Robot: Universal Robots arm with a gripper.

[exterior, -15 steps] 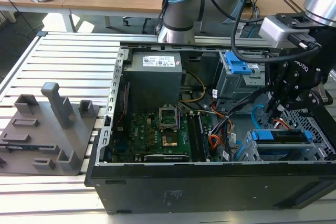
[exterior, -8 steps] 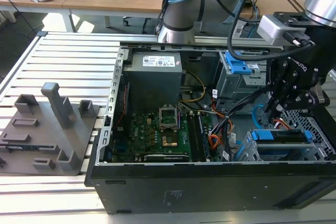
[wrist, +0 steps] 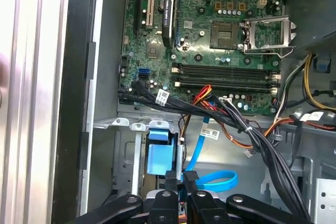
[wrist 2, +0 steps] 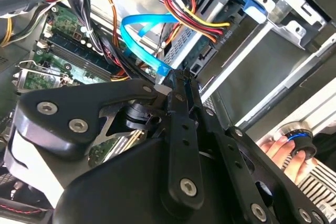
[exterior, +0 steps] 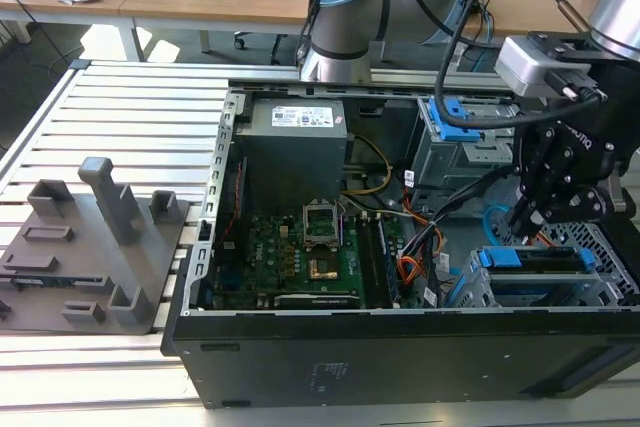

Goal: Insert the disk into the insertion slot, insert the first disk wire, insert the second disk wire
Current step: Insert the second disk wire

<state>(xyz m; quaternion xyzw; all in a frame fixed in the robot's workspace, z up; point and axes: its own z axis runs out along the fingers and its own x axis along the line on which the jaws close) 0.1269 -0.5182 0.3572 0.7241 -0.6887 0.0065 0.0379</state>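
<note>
gripper (wrist: pixel 181 178) fingers clenched, light-blue data cable's end most likely held, just beside second disk wire (wrist: pixel 218 180); disk (exterior: pixel 530 259) seated in insertion slot (exterior: pixel 600 292)

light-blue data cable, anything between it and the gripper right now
Nothing visible stands between them. In the second wrist view the gripper sits right at the end of the thin flat light-blue data cable. The bundle of red, yellow and black wires hangs beside the cable, not across the path.

Exterior view high above the open computer case (exterior: pixel 400 247); both wrist views close inside.
</note>
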